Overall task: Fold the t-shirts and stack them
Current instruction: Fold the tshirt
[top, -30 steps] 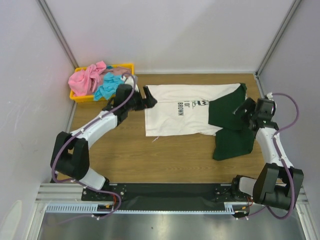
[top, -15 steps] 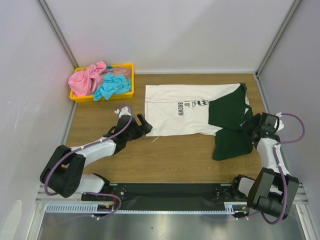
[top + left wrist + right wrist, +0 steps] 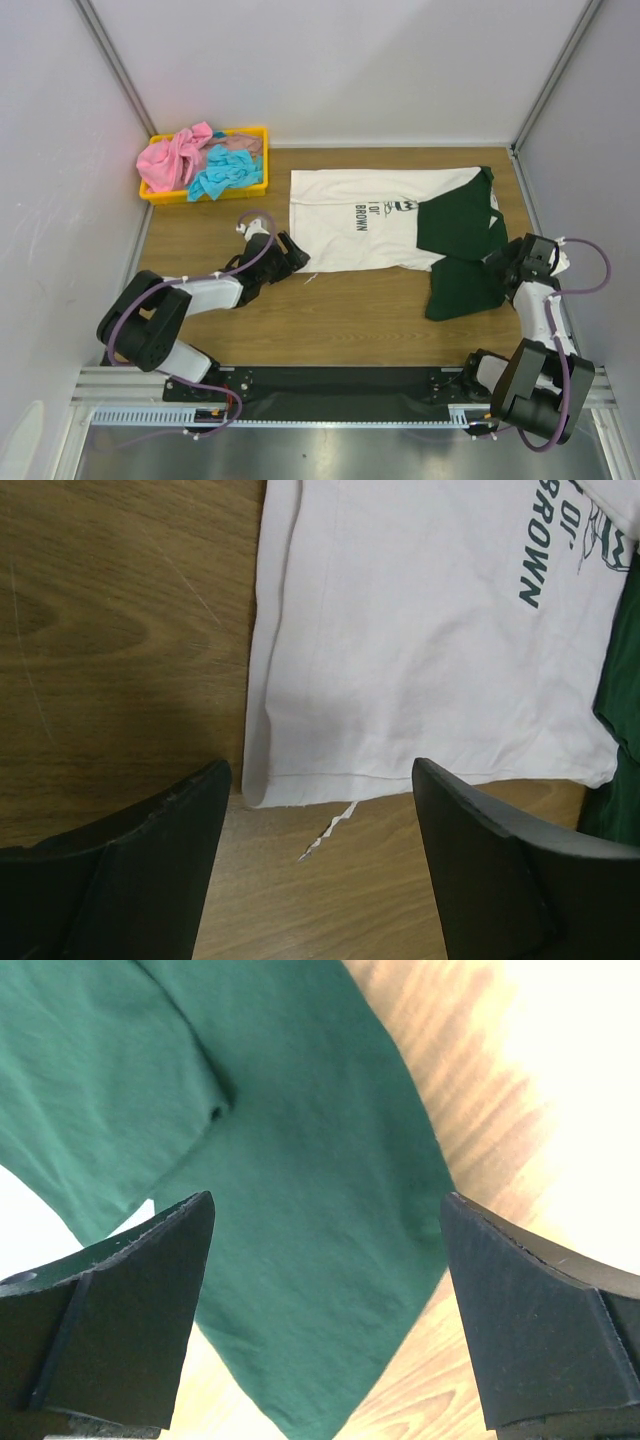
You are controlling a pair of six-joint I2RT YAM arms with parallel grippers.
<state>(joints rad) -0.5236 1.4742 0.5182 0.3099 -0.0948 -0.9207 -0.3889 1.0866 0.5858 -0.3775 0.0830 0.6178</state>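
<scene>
White green-sleeved t-shirt flat; pink t-shirt, turquoise t-shirt crumpled.

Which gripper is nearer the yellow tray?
Left. The left gripper is at the white shirt's hem corner, below the yellow tray; the right gripper is across, over the green sleeve.

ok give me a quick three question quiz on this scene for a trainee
1. True or false: the white t-shirt lies partly folded on the wooden table.
2. The right end effector hovers over which part of that shirt? A white hem, B green sleeve, C print.
3. Fill in: the yellow tray holds a pink shirt and a ___ one.
Key: 1 true; 2 B; 3 turquoise shirt.
</scene>
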